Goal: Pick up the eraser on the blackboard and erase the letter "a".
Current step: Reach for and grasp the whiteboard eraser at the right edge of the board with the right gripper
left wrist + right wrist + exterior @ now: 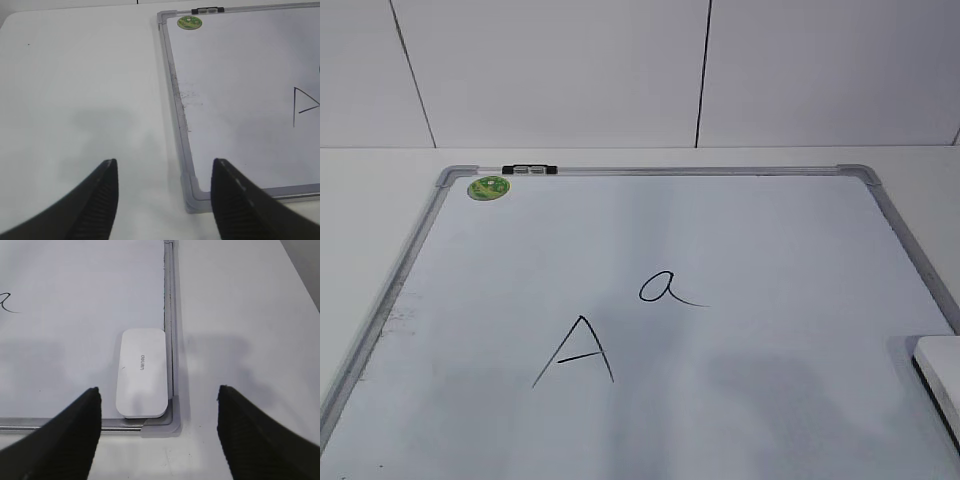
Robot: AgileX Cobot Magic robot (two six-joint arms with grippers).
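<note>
Eraser (142, 372): white block lying flat on the board, tucked into a corner, its long side right up against the frame. Small grey mark on top. In the exterior view only a corner of it (940, 375) pokes in at the right edge, black underside showing along its rim.

Board (450, 178): big white dry-erase thing with a silver-grey frame, flat on a white table (75, 75). Little black-and-silver clip (529, 169) on the far edge.

Small "a" (665, 288): thin black marker, roughly mid-board, tail trailing right. Fully intact. Well apart from the eraser. Right wrist view only catches the tail end (7, 304) at its left edge.

Big "A" (578, 352): angular capital, just down-left of the small one.

Magnet (489, 186): round, green, near the far-left corner, just beside the clip.

Right gripper (159, 432): fingers spread wide, nothing between them, hovering over the corner with the eraser. Not touching it.

Left gripper (164, 197): also spread wide and holding nothing, hanging over the board's near-left corner, one finger (97, 200) above bare table.

Smudges (189, 95): faint grey marks on the board along the left frame.
</note>
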